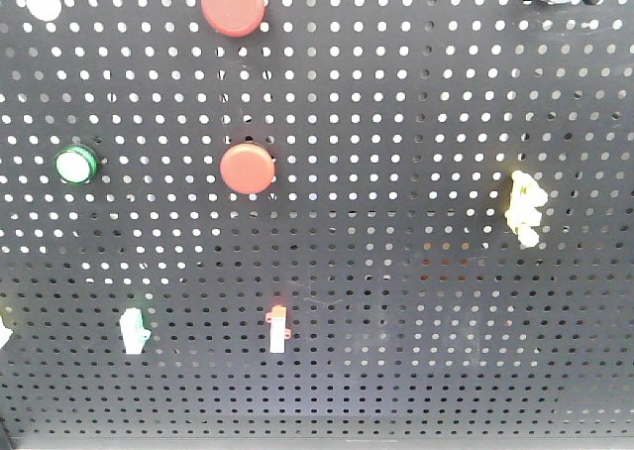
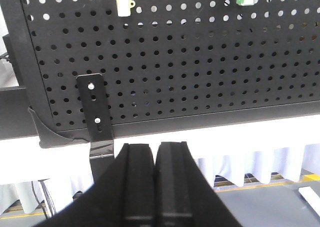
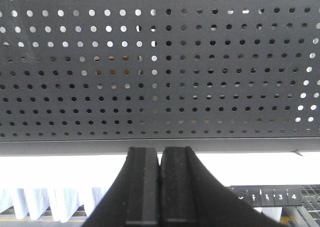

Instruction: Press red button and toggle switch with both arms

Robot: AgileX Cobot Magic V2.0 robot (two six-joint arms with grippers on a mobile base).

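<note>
text: digits "3", "4" | on: dark strip (image 3: 267,197) lower right | rest: unreadable

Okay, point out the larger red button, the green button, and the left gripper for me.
larger red button (image 1: 234,3): front view, centre of its domed cap.
green button (image 1: 75,164): front view, middle of its round face.
left gripper (image 2: 155,154): left wrist view, seam between the closed fingertips.

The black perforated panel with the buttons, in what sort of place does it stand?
Probably a robot test stand in a lab or exhibition hall. The upright pegboard carries practice controls: two red buttons, a green button and small toggle switches. Below it hang white table skirts.
</note>
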